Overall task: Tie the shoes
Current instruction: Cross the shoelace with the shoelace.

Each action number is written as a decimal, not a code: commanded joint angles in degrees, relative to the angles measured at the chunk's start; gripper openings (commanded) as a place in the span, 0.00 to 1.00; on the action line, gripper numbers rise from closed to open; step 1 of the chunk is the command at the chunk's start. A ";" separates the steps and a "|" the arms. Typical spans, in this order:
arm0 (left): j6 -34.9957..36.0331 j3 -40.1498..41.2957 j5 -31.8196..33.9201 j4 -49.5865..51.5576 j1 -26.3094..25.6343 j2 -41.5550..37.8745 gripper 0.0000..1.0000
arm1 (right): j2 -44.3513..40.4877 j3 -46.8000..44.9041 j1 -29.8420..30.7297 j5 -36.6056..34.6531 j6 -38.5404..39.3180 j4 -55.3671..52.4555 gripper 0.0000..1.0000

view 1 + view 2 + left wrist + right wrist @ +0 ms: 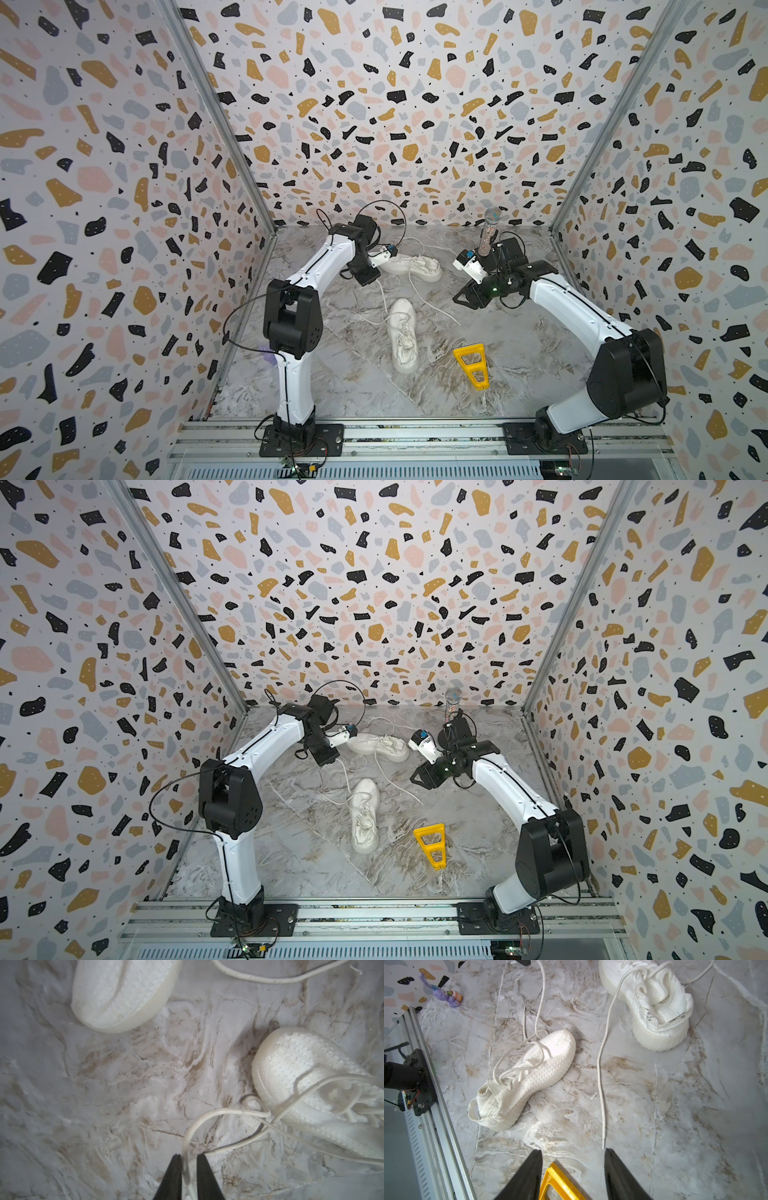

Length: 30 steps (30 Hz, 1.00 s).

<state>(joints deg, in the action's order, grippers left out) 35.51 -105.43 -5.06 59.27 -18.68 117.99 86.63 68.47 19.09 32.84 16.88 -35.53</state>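
Near shoe (pixel 402 332) toe toward back wall (pixel 395 124); far shoe (pixel 415 266) crosswise. Left claw (pixel 188 1155) narrow around lace (pixel 186 1167); right claw (pixel 573 1149) wide.

Flat, bright overhead light washes my marble counter (pixel 365 386), and the shadows are faint and soft-edged. Both top views bow at the edges. My left wrist view is hazy and soft. In my right wrist view, the toe of a white sneaker (pixel 527 1076) glares.

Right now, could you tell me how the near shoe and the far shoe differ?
The near shoe points its toe away; the far shoe lies crosswise behind it. The near shoe's lace runs through the open left gripper; the far shoe's lace trails free, ungripped. Both are white, upright, untied.
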 commanded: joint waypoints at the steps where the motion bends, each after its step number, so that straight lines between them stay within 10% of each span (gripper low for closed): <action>1: -4.29 -1.74 -1.02 1.69 0.20 -0.52 0.42 | -2.53 -2.21 -0.37 -0.49 1.92 0.56 0.53; 8: -8.87 9.35 -10.33 0.34 2.39 -7.52 0.70 | -4.39 -5.57 -0.96 -0.76 1.71 3.10 0.53; 30: -8.99 13.38 -26.55 -0.39 0.44 2.80 0.61 | -4.26 -7.69 -2.04 -0.41 1.22 4.83 0.53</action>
<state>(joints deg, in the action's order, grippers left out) 24.91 -90.06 -28.67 58.04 -18.33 119.96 83.70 60.95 17.30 31.73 17.98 -31.07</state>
